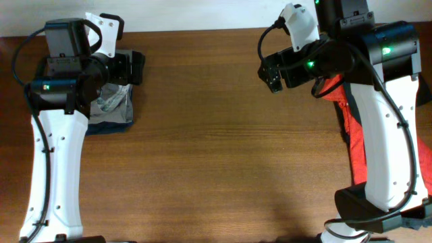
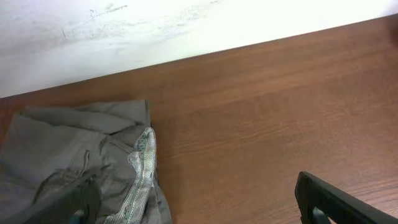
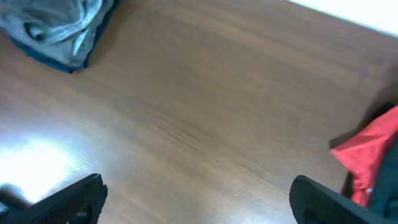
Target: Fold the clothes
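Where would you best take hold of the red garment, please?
Probably grip the red garment at the pointed fold jutting toward the table's middle, coming from that side with the right gripper; the arm covers part of the rest.

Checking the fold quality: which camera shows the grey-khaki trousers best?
Left wrist: the grey-khaki trousers fill its lower left, creases and patterned lining clear. Overhead, the left arm hides most of them; the right wrist shows them small in its top-left corner.

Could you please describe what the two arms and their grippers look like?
The left arm and right arm each have a long white link, black joint housings with green lights, and black cables alongside. White brackets sit at the wrists; the left gripper and right gripper have black jaws.
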`<action>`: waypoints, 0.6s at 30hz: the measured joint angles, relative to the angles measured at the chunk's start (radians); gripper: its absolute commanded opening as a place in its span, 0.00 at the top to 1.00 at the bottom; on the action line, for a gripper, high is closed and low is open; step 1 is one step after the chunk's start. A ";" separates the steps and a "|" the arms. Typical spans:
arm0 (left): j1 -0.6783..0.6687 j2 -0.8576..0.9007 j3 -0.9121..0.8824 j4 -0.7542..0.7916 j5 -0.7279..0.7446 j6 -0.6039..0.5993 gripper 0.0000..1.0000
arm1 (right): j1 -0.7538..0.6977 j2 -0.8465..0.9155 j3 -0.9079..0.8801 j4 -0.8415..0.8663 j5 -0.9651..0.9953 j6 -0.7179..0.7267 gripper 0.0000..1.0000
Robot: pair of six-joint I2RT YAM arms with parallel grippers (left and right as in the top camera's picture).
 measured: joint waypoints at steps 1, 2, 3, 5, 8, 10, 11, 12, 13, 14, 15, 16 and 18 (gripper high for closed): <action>0.000 0.000 0.000 0.000 0.000 0.000 0.01 | 0.003 -0.005 0.000 0.021 0.011 0.000 0.01; 0.000 0.000 0.000 0.000 0.000 0.000 0.01 | 0.007 -0.012 -0.001 0.053 0.025 0.000 0.01; 0.000 0.000 0.000 0.000 0.000 0.000 0.01 | 0.013 -0.024 -0.002 0.082 0.036 0.000 0.01; 0.000 0.000 0.000 0.000 0.000 0.000 0.01 | 0.025 -0.062 -0.006 0.153 0.056 0.000 0.01; 0.000 0.000 0.000 0.000 0.000 0.000 0.01 | 0.034 -0.168 -0.058 0.304 0.076 -0.005 0.01; 0.000 0.000 0.000 0.000 0.000 0.000 0.01 | 0.034 -0.235 -0.109 0.363 0.082 -0.015 0.01; 0.000 0.000 0.000 0.000 0.000 0.000 0.01 | 0.034 -0.293 -0.155 0.399 0.087 -0.032 0.01; 0.000 0.000 0.000 0.000 0.000 0.000 0.01 | 0.034 -0.363 -0.240 0.482 0.088 -0.052 0.01; 0.000 0.000 0.000 0.000 0.000 0.000 0.01 | 0.030 -0.411 -0.300 0.519 0.088 -0.061 0.01; 0.000 0.000 0.000 -0.001 0.000 0.000 0.01 | 0.022 -0.472 -0.385 0.573 0.088 -0.072 0.01; 0.000 0.000 0.000 -0.001 0.000 0.000 0.01 | 0.011 -0.525 -0.464 0.613 0.087 -0.081 0.01; 0.000 0.000 0.000 -0.001 -0.001 0.000 0.01 | -0.003 -0.568 -0.536 0.658 0.087 -0.083 0.01; 0.000 0.000 0.000 -0.003 0.000 0.000 0.01 | -0.046 -0.678 -0.741 0.748 0.088 -0.090 0.01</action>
